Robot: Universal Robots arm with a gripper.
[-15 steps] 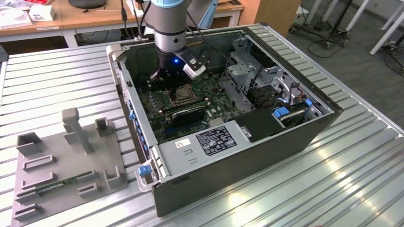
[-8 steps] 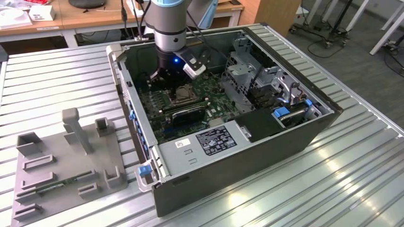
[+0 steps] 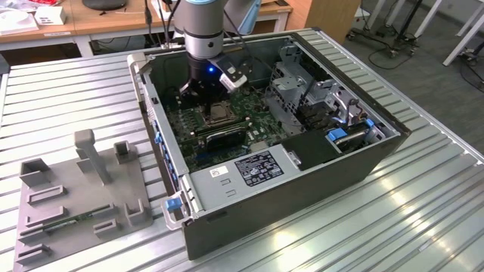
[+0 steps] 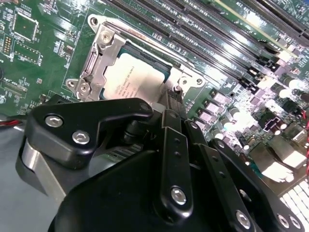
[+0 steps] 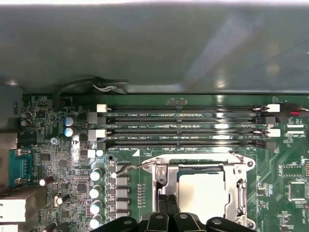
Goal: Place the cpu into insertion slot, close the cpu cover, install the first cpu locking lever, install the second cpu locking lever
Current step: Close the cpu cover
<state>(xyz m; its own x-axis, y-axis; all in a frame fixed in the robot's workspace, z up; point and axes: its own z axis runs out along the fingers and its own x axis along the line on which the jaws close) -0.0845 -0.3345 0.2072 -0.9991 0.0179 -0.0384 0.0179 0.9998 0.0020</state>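
Observation:
The cpu (image 4: 131,77) lies flat in the insertion slot (image 4: 164,72) on the green board, its silver top facing up. The cpu cover (image 4: 99,53) is folded down around it, and the chip shows through the cover's window. In the first wrist view the cpu (image 5: 203,193) sits inside the cover (image 5: 161,176), and a thin wire locking lever (image 5: 135,166) runs along the socket's edge towards the memory slots. My gripper (image 4: 171,96) is shut, and its tips rest at the socket's rim beside the cpu. In the exterior view the gripper (image 3: 203,95) reaches down into the open case at the socket's left edge.
Long black memory slots (image 5: 183,128) run beside the socket. The case wall (image 3: 155,119), a metal drive cage (image 3: 291,85) and the power supply (image 3: 250,167) close in around the board. A grey fixture (image 3: 83,187) stands on the slatted table at the exterior view's left.

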